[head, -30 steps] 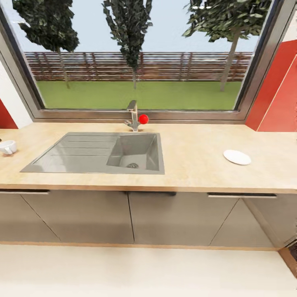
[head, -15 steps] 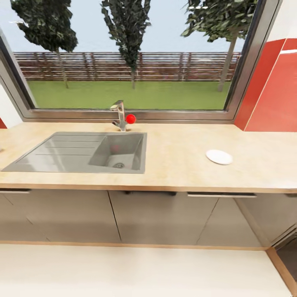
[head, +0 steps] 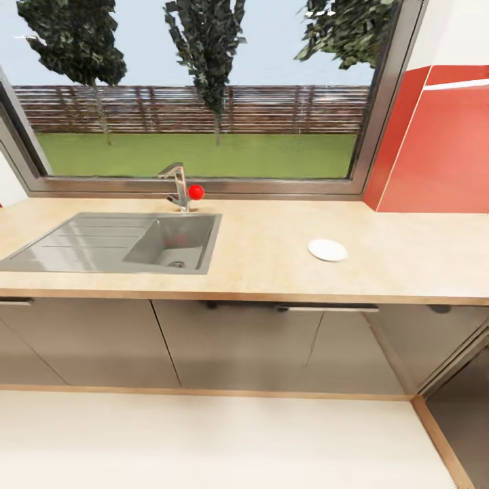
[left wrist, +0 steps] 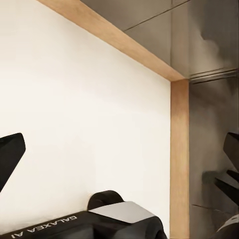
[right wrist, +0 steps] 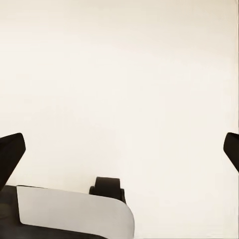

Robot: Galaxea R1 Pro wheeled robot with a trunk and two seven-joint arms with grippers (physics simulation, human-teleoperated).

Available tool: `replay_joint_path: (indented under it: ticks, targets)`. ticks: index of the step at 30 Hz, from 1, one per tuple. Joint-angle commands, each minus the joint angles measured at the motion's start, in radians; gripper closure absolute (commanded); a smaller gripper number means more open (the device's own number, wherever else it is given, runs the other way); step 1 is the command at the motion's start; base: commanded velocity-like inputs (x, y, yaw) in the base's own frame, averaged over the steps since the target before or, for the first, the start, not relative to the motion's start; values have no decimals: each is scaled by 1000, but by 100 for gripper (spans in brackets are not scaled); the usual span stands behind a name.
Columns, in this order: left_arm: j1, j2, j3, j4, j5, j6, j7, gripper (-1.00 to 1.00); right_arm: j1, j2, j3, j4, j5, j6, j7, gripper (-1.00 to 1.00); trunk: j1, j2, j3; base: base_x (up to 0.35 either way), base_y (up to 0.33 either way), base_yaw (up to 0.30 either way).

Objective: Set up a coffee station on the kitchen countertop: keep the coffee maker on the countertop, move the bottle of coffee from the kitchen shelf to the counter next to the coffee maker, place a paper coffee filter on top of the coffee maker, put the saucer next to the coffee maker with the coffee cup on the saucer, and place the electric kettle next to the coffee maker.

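The head camera stands back from the long beige wood-grain countertop [head: 272, 258], looking forward and down across it to the wide window [head: 197, 102] behind. It takes in the grey steel inset sink [head: 115, 241], the grey cabinet fronts [head: 224, 346] and a strip of pale cream floor [head: 204, 441].

The left wrist camera hangs low and close, facing down at that same pale floor [left wrist: 89, 124], where a wooden plinth strip [left wrist: 179, 149] meets the grey cabinet fronts [left wrist: 214, 50]; its black tool [left wrist: 124, 159] frames the picture from both sides.

The right wrist camera also looks down at bare cream floor [right wrist: 119, 89], between the two black tips of its tool [right wrist: 122, 149].

The floor is common to all three views; the cabinets to the head and left wrist views.
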Motion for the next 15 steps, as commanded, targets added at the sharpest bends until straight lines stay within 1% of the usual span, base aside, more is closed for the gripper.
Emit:
replay_joint_path:
  ticks: [1, 9, 15]
  targets:
    - [-1, 0, -6, 1, 4, -7, -2, -100, -1, -1, 6, 1, -7, -3, 1, -100, -1, 0, -1, -232, -290, 0]
    - [0, 0, -6, 1, 4, -6, -2, -100, -1, -1, 7, 3, -7, -3, 1, -100, -1, 0, -1, -212, -289, 0]
    - [-1, 0, -6, 1, 4, -5, -2, -100, -1, 0, 8, 2, -7, -1, 1, -100, -1, 0, -1, -133, -262, 0]
